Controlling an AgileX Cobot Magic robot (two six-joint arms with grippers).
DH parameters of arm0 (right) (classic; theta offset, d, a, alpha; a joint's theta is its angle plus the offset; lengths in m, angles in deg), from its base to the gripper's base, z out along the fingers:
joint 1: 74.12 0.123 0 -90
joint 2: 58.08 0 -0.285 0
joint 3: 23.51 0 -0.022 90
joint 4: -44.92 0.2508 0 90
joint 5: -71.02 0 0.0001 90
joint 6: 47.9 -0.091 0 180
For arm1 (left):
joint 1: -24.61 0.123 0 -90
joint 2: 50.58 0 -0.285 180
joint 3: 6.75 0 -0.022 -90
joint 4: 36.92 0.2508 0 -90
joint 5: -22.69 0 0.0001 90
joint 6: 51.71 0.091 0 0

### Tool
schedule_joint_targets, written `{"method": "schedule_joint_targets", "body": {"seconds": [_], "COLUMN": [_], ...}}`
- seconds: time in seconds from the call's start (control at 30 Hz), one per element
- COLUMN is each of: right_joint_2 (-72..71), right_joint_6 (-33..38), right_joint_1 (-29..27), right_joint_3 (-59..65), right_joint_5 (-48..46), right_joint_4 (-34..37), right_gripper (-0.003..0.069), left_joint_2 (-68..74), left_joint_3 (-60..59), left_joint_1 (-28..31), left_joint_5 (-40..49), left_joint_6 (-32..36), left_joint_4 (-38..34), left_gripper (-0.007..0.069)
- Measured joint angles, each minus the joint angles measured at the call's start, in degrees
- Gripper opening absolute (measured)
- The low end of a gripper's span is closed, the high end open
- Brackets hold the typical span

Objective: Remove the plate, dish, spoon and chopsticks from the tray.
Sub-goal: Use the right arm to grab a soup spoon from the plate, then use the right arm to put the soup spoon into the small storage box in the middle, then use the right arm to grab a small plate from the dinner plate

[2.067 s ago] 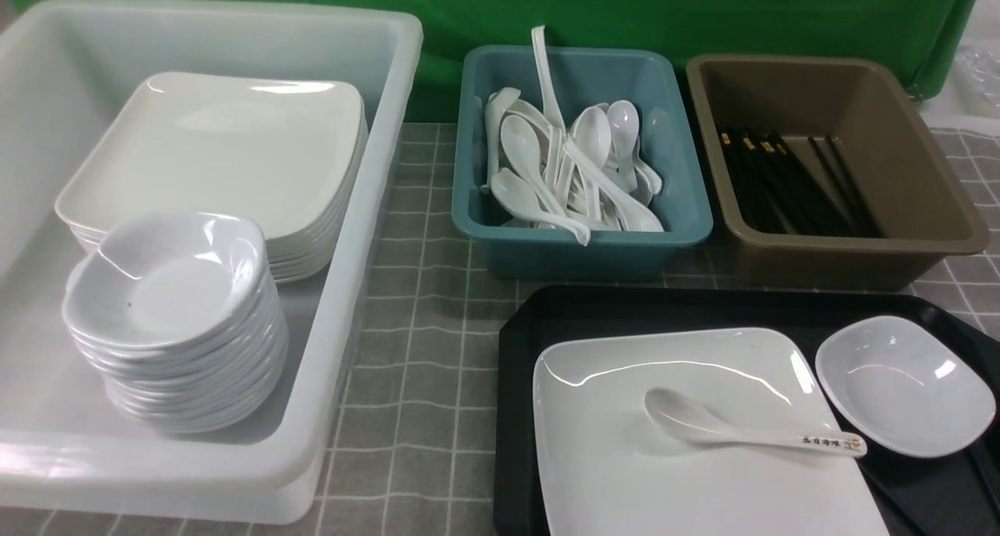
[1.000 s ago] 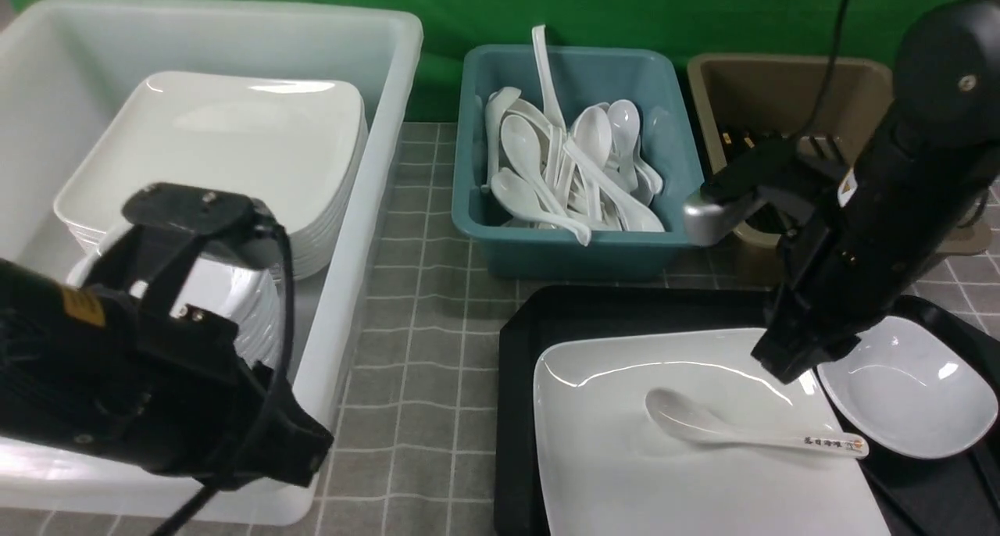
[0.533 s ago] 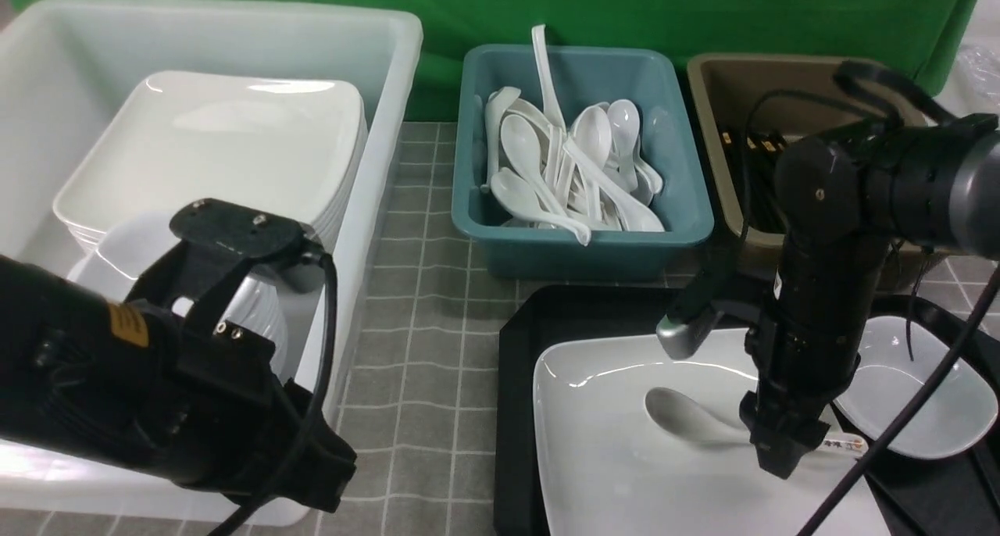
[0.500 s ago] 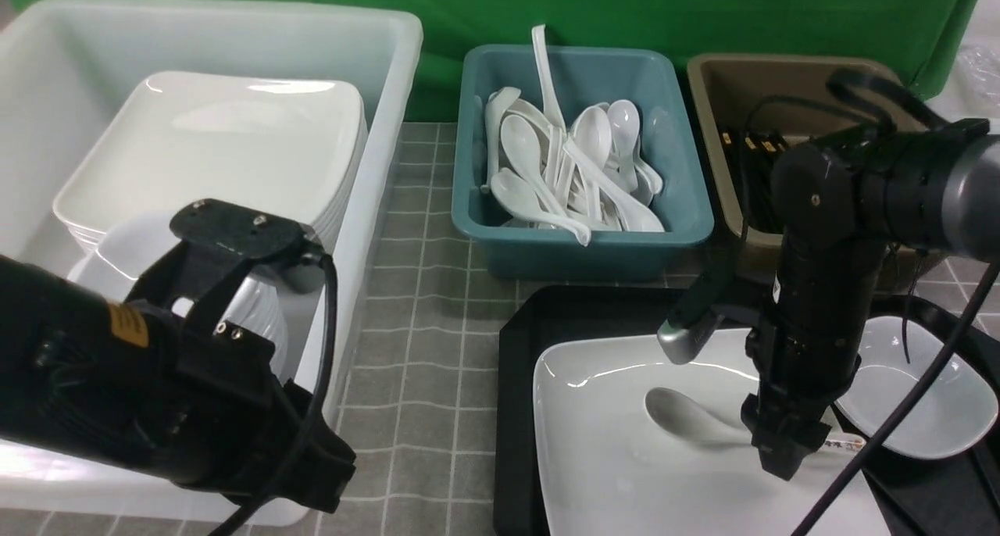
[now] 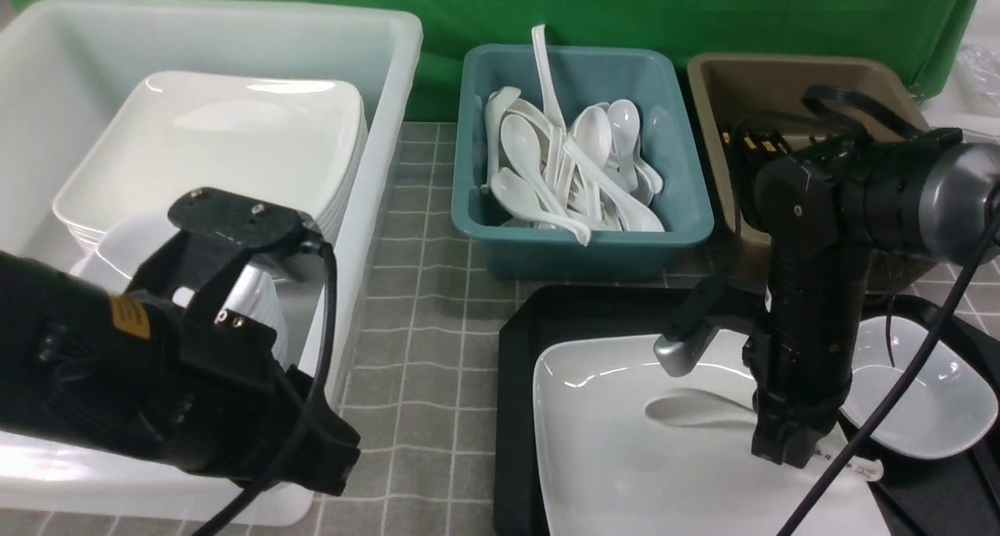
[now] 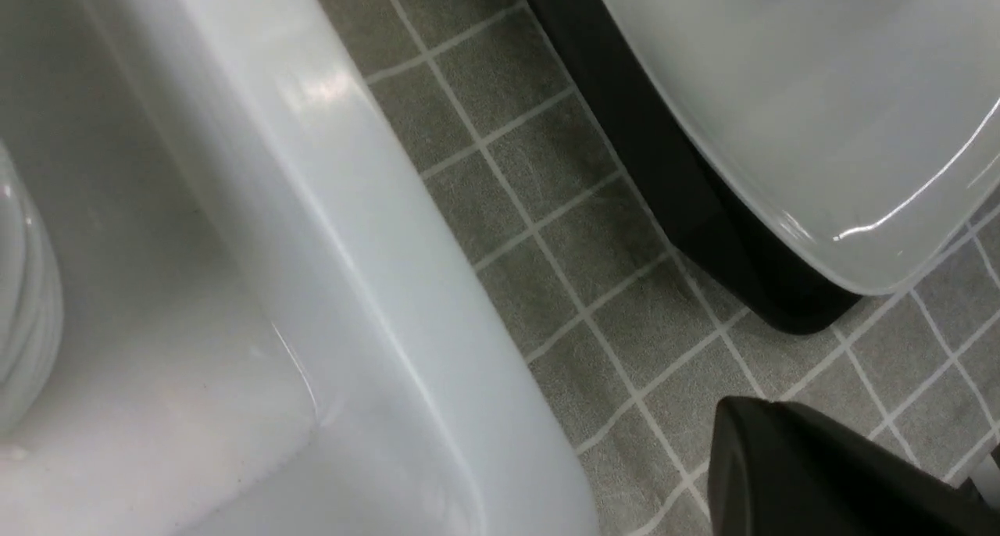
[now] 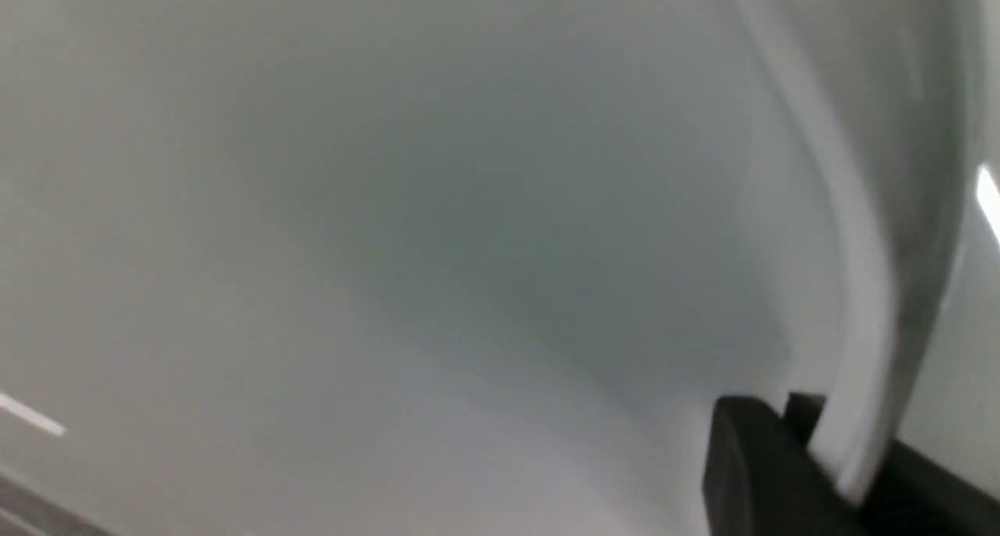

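The white plate (image 5: 617, 458) lies on the black tray (image 5: 523, 341), with the small white dish (image 5: 922, 407) to its right. On the plate is the spoon (image 5: 687, 407), its printed handle end (image 5: 869, 467) near the plate's right edge. My right gripper (image 5: 777, 452) points straight down, shut on the spoon's handle (image 7: 859, 348), which runs between the dark fingers (image 7: 750, 458). My left gripper (image 5: 332, 462) hangs over the front edge of the white bin; only one dark finger (image 6: 789, 466) shows. I cannot make out chopsticks on the tray.
A large white bin (image 5: 367, 231) at the left holds stacked plates (image 5: 226, 145) and dishes. Behind the tray stand a teal bin (image 5: 594, 247) of white spoons and a brown bin (image 5: 781, 83) with black sticks. A grey checked cloth (image 5: 422, 348) covers the table.
My right arm came down onto the spoon's handle and its jaws closed on it. The spoon's handle end slid a little toward the front. The left arm came down over the front edge of the white bin.
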Motion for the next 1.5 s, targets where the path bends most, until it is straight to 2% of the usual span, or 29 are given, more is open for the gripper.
{"method": "schedule_joint_targets", "body": {"seconds": [0.1, 0.2, 0.4, 0.53, 0.6, 0.63, 0.7, 0.83, 0.9, 1.0, 1.03, 1.07, 1.13, 1.17, 1.3, 1.4, 1.5], "right_joint_2": [-4.1, -7.4, -4.3, 2.1, 6.6, 9.1, 11.2, 11.6, 10.7, 6.7, 4.4, 1.6, -0.5, -4.7, -13.4, -16.3, -17.9], "right_joint_6": [-2.0, -5.0, -11.0, -13.5, -15.2, -16.0, -16.3, -18.9, -19.8, -20.2, -20.2, -20.4, -20.5, -20.9, -20.9, -20.9, -18.6], "right_joint_1": [2.7, 4.4, 3.5, 2.7, 2.4, 2.4, 2.3, 2.3, 2.3, 2.3, 1.8, 0.6, -0.4, -3.4, -12.9, -18.0, -21.0], "right_joint_3": [-3.7, -9.2, -26.9, -34.6, -38.8, -40.5, -41.4, -41.9, -42.8, -44.1, -44.0, -43.1, -41.9, -38.3, -23.0, -12.1, 0.0], "right_joint_5": [-1.7, 1.6, 17.4, 22.2, 23.3, 23.2, 22.7, 19.6, 14.7, 3.6, -1.3, -3.1, -3.8, -3.9, -3.7, -3.4, -1.2], "right_joint_4": [0.4, 0.8, 2.9, 3.4, 3.4, 3.4, 3.4, 2.3, 1.2, -3.1, -4.7, -5.2, -5.3, -4.6, -2.7, -1.7, 1.2], "right_gripper": [0.0062, 0.0062, 0.0062, 0.0078, 0.0146, 0.0223, 0.0325, 0.0429, 0.0415, 0.0255, 0.0145, 0.0087, 0.0066, 0.0041, 0.0031, 0.0057, 0.0176], "left_joint_2": [0.0, 0.0, 0.0, 0.0, 0.0, 0.0, 0.0, 0.0, 0.0, 0.0, 0.0, 0.0, 0.0, 0.0, 0.1, 0.1, 0.1], "left_joint_3": [0.0, 0.0, 0.0, 0.0, 0.0, 0.0, 0.0, 0.0, 0.0, 0.0, 0.0, 0.0, 0.0, 0.0, 0.0, 0.0, 0.0], "left_joint_1": [0.0, 0.0, 0.0, 0.0, 0.0, 0.0, 0.0, 0.0, 0.0, 0.0, 0.0, 0.0, 0.0, 0.0, 0.0, 0.0, 0.0], "left_joint_5": [-2.7, -6.4, -12.3, -12.4, -11.9, -11.3, -10.5, -9.4, -8.4, -7.3, -7.1, -7.1, -7.1, -6.9, -5.4, -5.1, -5.6], "left_joint_6": [-1.5, -3.5, -7.0, -7.7, -8.2, -8.8, -9.0, -9.2, -9.2, -9.2, -9.2, -9.2, -9.2, -9.2, -9.2, -9.2, -8.8], "left_joint_4": [0.0, 0.1, 0.4, 0.4, 0.4, 0.4, 0.4, 0.4, 0.4, 0.4, 0.5, 0.5, 0.6, 0.8, 1.0, 1.1, 1.2], "left_gripper": [0.0006, 0.0006, 0.0006, 0.0006, 0.0006, 0.0006, 0.0006, 0.0006, 0.0006, 0.0006, 0.0006, 0.0006, 0.0006, 0.0006, 0.0006, 0.0006, 0.0006]}}
